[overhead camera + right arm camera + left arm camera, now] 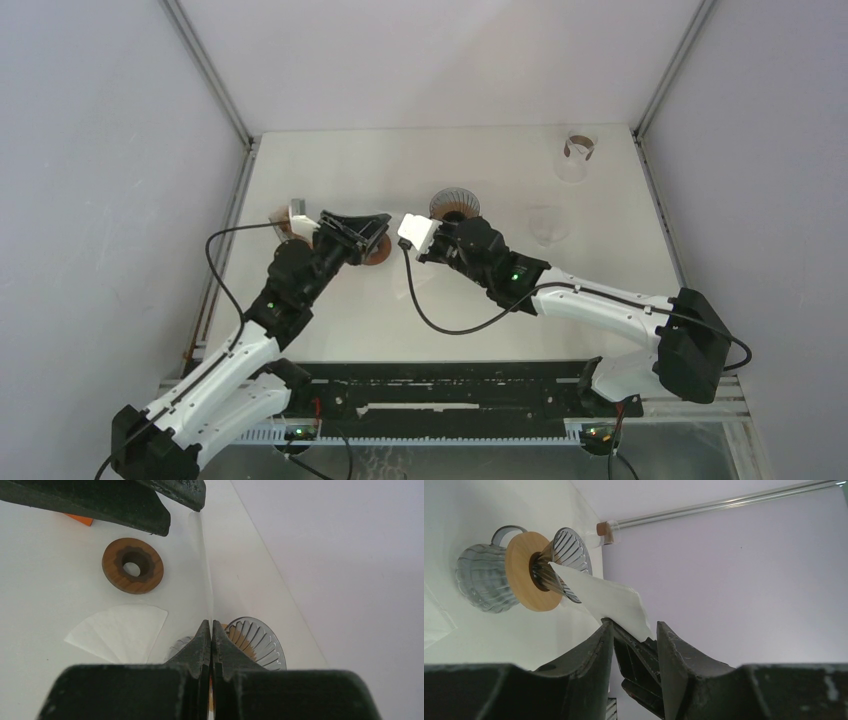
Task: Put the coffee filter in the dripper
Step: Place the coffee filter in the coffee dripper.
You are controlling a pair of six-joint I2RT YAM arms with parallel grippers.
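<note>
The filter is pinched in the closed right gripper, in the air beside the dripper. The left gripper is open around its corner. The tip should be lowered centrally, so that no crease is caught on the rim.

Overhead view from behind; low, close wrist views, both toward the glass dripper

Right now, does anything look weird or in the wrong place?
Yes. A spare paper filter lies flat on the table beside a loose wooden ring. The right claw pinches a folded filter that is not yet in the dripper.
</note>
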